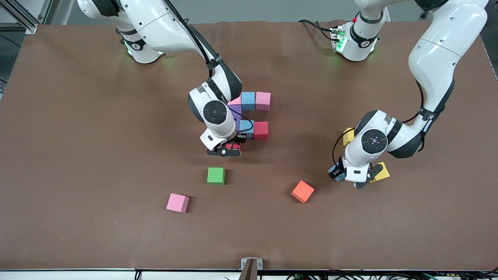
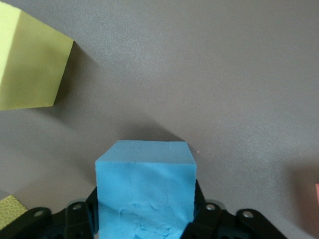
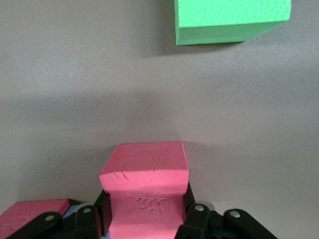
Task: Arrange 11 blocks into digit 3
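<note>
- While the digit 3 is only partly built, it lies on the brown table as a cluster of joined matte foam cubes: two pink cubes and a light blue cube in the bar nearest the robot bases, two purple cubes largely hidden by the right arm, and a second light blue cube with a red cube in the middle bar.
- The right gripper sits just beside the cluster's camera-side edge, its fingers closed on a red foam cube; whether that cube is already resting on the table cannot be told.
- The left gripper is low over the table, well apart from the cluster toward the left arm's end, clamping a light blue foam cube. Two yellow foam cubes lie just beside it and are not part of the figure.
- Remaining loose: a green foam cube near the right gripper, a pink foam cube nearer the camera, and an orange foam cube between the two grippers.
- Judgement: roughly half done; the two gripped cubes and two loose cubes remain to be placed, chiefly the lower link and last bar.
</note>
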Controlling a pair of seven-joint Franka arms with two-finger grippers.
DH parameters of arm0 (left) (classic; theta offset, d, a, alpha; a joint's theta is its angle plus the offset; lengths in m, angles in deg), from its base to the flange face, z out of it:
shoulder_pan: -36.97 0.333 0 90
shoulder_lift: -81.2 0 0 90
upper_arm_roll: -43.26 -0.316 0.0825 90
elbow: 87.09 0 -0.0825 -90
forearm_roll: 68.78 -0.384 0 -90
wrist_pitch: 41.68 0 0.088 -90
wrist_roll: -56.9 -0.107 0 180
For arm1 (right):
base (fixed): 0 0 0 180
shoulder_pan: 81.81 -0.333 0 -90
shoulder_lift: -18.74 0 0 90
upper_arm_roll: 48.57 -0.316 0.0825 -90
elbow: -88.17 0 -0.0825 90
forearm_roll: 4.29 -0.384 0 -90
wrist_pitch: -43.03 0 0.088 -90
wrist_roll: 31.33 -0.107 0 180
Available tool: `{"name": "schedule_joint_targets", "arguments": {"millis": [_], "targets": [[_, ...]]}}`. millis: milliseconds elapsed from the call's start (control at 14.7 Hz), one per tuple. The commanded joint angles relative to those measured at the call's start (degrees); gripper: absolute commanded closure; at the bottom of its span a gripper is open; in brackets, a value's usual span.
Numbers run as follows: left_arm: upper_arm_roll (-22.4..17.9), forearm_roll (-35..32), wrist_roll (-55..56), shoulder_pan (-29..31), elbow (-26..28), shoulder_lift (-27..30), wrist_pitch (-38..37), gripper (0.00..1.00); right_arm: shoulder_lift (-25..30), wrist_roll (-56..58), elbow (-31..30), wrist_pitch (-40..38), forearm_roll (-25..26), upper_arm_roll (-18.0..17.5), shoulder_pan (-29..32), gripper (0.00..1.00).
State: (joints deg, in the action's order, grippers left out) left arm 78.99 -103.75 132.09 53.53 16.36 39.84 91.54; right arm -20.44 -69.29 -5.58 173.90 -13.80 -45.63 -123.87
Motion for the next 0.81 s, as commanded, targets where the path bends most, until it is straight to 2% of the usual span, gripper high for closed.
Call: {"name": "schedule_joint_targets", "arguments": {"millis": [0, 339, 746], "targets": [[0.0, -1.2, 0.0, 0.0, -0.8, -0.2, 0.2, 0.54, 1.1, -0.9, -3.5, 0.3, 0.7, 0.1, -0.8, 1.0], [0.1, -0.4, 0.2, -0.5, -3.6, 0.1, -2.9, 0.54, 1.1, -1.0, -4.2, 0.3, 0.6, 0.1, -1.0, 1.0], [0.1, -0.2, 0.5, -0.5, -3.9, 0.0, -3.0, 0.54, 1.1, -1.3, -4.2, 0.5, 0.6, 0.1, -1.2, 1.0]]}}
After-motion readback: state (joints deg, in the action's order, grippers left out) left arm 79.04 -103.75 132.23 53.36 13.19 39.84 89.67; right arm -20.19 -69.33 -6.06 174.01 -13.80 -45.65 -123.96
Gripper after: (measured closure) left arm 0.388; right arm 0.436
